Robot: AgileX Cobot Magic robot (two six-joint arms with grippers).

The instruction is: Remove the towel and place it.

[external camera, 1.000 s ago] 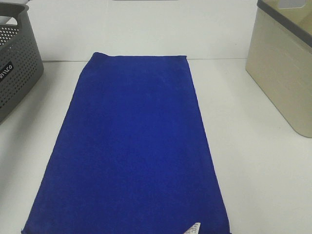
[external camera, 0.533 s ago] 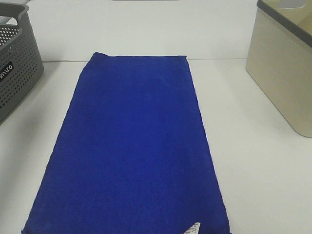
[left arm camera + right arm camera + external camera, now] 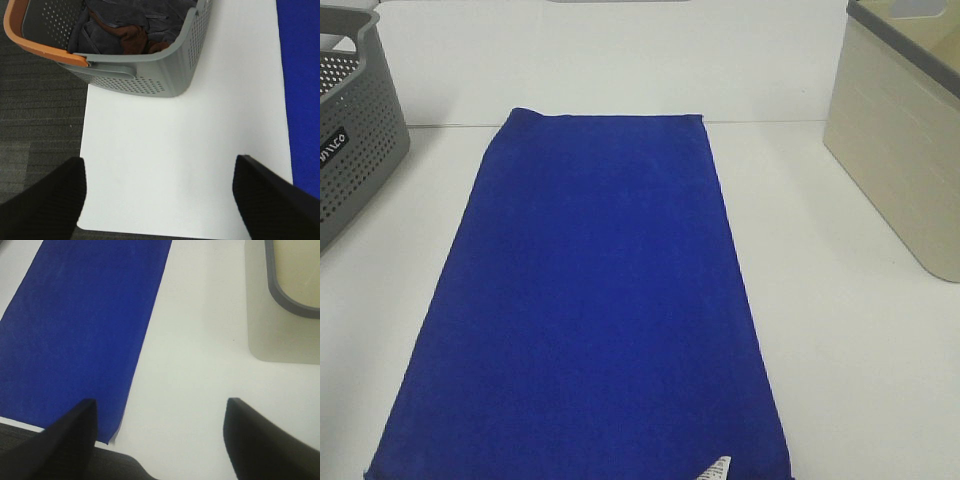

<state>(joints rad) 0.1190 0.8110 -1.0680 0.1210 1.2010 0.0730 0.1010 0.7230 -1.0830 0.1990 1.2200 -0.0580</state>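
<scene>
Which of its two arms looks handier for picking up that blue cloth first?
Probably the right. Its open pincer hangs over the table edge with one finger already above the towel corner. The left pincer, open too, hangs above bare table near the grey basket, the towel off to its side.

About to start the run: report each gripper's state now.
Left gripper: open, holding nothing, above bare table.
Right gripper: open, holding nothing, beside the towel edge.
</scene>
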